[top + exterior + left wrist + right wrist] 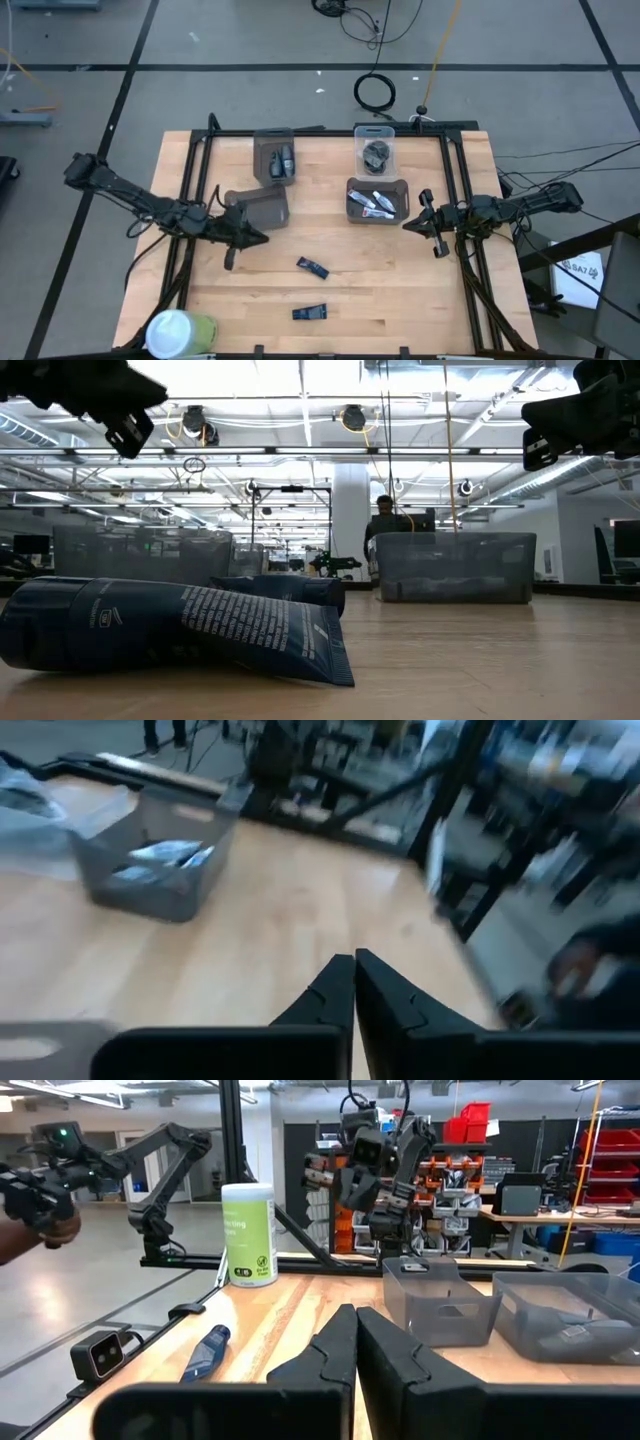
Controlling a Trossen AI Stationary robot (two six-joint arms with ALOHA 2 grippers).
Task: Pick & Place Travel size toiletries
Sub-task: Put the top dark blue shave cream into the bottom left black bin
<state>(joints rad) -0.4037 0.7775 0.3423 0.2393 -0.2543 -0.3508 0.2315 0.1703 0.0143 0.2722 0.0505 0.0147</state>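
Note:
Two dark oblong tubes with blue accents lie flat on the wooden table: one mid-table (312, 267), one nearer the front edge (310, 313). The low view shows them close up (170, 630) (290, 592), and the right wrist view shows one (205, 1352). White tubes lie in a grey bin (377, 200), dark lumps in a clear bin (376, 152), and dark pieces in the far grey bin (273, 155). My left gripper (250, 235) (354, 982) is shut and empty above the table, left of the tubes. My right gripper (415, 222) (355, 1330) is shut and empty, right of them.
Another grey bin (265, 207) stands just beyond my left gripper. A big white-and-green cylinder (180, 332) stands at the front left corner. A black frame (190, 200) runs along the table's sides. A person (385, 525) is in the room behind.

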